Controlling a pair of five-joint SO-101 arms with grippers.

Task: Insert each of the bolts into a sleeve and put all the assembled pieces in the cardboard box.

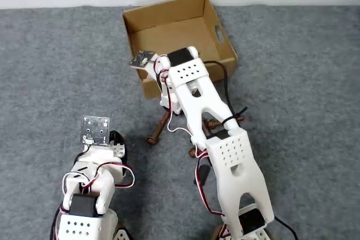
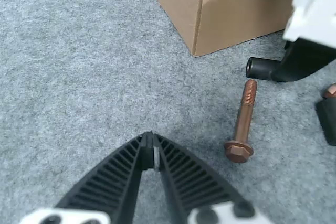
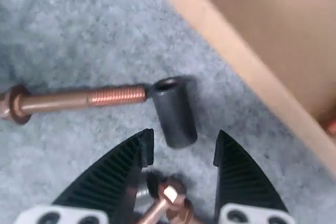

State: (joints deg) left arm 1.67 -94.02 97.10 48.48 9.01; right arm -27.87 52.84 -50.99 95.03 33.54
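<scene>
The high view looks steeply down over the bench (image 1: 50, 49) and the cardboard box (image 1: 169, 15). The left wrist view sits low, facing the box corner. The right wrist view looks down from close by. Both wrist views share one bolt (image 2: 242, 124) and sleeve (image 2: 260, 68).
</scene>
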